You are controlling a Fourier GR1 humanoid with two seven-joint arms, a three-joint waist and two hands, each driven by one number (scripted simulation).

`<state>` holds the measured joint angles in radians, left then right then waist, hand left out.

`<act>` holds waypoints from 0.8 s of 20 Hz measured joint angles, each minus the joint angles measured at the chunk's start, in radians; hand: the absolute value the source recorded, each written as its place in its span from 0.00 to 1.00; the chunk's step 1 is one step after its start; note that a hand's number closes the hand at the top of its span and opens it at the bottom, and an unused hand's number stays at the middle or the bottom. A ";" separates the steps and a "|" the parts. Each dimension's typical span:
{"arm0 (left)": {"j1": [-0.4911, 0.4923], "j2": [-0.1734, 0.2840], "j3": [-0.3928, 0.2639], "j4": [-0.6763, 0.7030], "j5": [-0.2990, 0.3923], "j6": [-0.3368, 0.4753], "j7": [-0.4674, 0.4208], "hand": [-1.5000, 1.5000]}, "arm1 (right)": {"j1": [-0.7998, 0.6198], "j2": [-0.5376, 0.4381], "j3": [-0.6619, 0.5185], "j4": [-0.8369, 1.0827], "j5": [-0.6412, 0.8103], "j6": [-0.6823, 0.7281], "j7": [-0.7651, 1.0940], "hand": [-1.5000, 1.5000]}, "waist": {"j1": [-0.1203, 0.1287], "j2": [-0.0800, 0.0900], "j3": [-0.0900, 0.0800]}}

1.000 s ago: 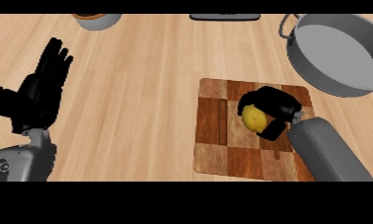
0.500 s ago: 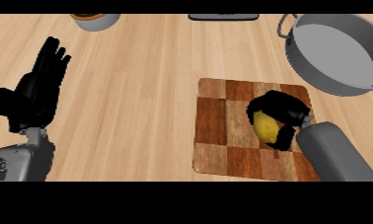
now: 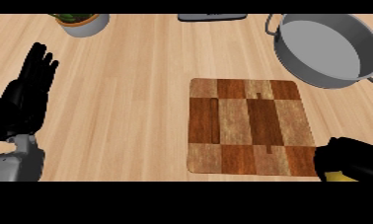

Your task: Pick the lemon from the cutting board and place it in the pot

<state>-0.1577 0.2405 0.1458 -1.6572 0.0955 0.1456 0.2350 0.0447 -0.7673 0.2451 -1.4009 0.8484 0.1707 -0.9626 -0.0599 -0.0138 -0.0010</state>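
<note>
Down in the lower right corner the right hand has its black fingers curled around the lemon, of which only a sliver of yellow shows beneath them (the rest is hidden by the hand or cut off at the edge of the view). Hand and lemon sit just off the lower right corner of the cutting board, whose checkered wood surface lies bare on the pale wooden worktop. Up beyond the board's far right corner stands the grey pot, well apart from the hand, its handle loop turned toward the top of the view. Over at the left edge the left hand rests open, fingers straight and pointing up, above its grey forearm. At the far side of the worktop I can see a small potted plant on the left and a dark flat object near the middle, only partly in sight.
</note>
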 measured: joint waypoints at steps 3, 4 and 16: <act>0.010 -0.003 0.006 -0.002 0.003 0.001 -0.006 0.50 | 0.078 -0.043 -0.098 -0.054 -0.168 -0.008 -0.025 1.00 | -0.005 0.001 0.000; 0.014 0.001 0.009 -0.008 0.005 -0.002 -0.005 0.50 | 0.097 -0.057 -0.138 -0.067 -0.227 -0.007 -0.029 1.00 | -0.004 0.001 0.000; -0.019 -0.027 -0.027 0.025 -0.014 -0.007 -0.021 0.50 | 0.101 -0.171 -0.528 -0.071 -0.847 0.126 0.060 1.00 | 0.039 0.011 0.000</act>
<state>-0.1770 0.2138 0.1185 -1.6322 0.0820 0.1390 0.2144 0.1455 -0.9388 -0.2827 -1.4722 0.0011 0.2964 -0.9030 -0.0214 -0.0032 -0.0011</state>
